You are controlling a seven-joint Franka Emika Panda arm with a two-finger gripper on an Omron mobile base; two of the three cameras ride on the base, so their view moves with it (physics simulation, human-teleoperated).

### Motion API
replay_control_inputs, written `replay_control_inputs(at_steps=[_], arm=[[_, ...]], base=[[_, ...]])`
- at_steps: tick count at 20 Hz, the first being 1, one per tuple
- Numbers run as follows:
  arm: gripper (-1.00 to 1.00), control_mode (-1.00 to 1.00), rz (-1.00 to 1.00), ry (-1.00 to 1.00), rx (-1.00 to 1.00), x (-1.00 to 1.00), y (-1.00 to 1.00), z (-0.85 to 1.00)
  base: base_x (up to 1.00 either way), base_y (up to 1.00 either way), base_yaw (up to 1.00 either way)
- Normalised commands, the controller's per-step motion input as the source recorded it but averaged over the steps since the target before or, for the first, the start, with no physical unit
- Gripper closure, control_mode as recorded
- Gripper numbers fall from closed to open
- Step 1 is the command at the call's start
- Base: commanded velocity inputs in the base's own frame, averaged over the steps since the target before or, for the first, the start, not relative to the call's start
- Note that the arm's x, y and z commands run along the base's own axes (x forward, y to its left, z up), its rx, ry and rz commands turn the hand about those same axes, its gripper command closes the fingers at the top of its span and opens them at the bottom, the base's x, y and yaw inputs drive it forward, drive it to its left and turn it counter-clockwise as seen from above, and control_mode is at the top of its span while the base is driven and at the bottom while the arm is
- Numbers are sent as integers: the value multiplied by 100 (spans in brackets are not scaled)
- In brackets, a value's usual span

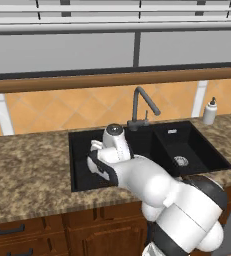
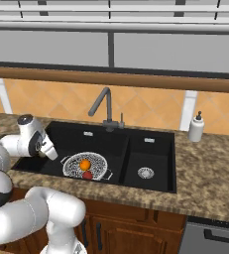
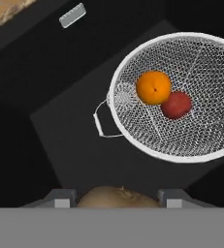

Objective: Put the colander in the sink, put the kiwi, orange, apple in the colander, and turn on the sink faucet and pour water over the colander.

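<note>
Jaws part-way apart, clamped on the small dull brown-tan roundish kiwi (image 3: 117,197), seen in the hand view as a tan dome wedged between the two dark fingertips (image 3: 61,197) at the bottom edge; touching both, so judged held rather than merely near

Gripper (image 3: 114,198) hanging over the left basin of the large black rectangular double sink (image 2: 150,183), above bare black floor just outside the bowl's rim

Round silvery wire-mesh colander (image 3: 179,94) resting on the floor of that left basin, lying up and to the right of the jaws in the hand view, one thin wire side handle (image 3: 101,121) pointing back toward the gripper; in the right base view, colander (image 2: 85,165) sitting to the right of the white hand (image 2: 45,147), near but clearly apart

Already inside the mesh: small bright orange ball of an orange (image 3: 153,87) and small red roundish apple (image 3: 176,105), touching one another near the middle, with open mesh all round them

Judged next: carrying the kiwi sideways across the near rim until over the open mesh, then letting go; releasing from the present spot would likely drop it on the basin floor beside the bowl

Tall dark grey gooseneck sink faucet (image 2: 105,110) standing behind the divider between basins, no stream of water visible
</note>
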Motion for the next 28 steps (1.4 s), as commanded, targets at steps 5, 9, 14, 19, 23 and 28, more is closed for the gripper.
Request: replay_control_inputs(at_steps=[5,9,14,19,23,28], arm=[[100,-100,-5,5,-6,25,-69,-2],[100,-100,0,8,-1,5,-53,-16],[100,-100,0,5,-5,0,-28,-43],[100,-100,0,7,-7,3,-16,-38],[100,-100,0,8,0,1,-16,-32],[100,-100,0,9,0,0,-20,-23]], base=[[0,0,0],[0,0,0],[0,0,0],[0,0,0],[0,0,0],[0,0,0]])
